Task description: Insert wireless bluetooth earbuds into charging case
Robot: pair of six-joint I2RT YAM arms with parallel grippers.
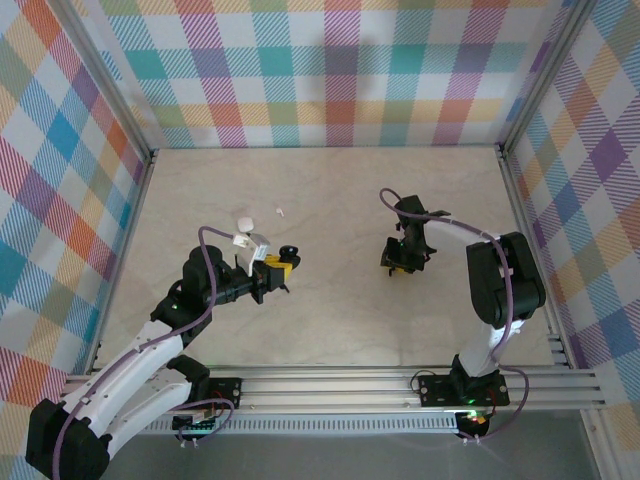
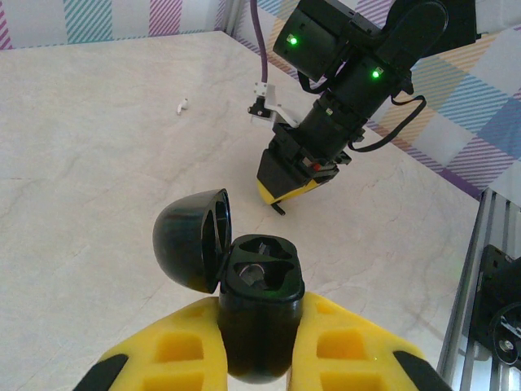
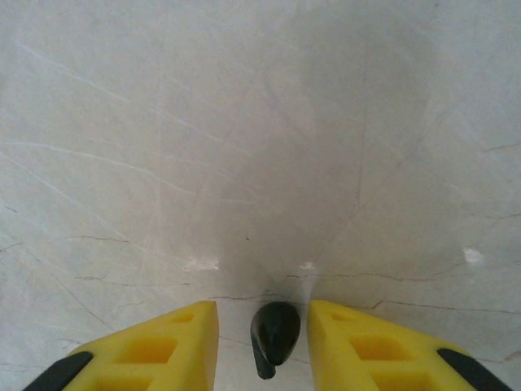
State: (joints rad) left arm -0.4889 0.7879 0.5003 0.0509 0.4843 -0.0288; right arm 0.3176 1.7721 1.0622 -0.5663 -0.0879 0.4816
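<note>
Left wrist cam: left gripper [image 2: 260,314] clamped on black charging case [image 2: 262,277], lid open, ready. Black earbud [image 2: 181,105] lies loose on table [image 2: 98,204], not yet seated. Right gripper [image 3: 264,308] part-open astride black earbud [image 3: 275,330]. Case wells too dark; I can't tell whether the earbud's pinched.

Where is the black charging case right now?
The black charging case is clamped in the left gripper, lid hinged open; in the top view it lies left of centre, across the table from the right gripper.
</note>
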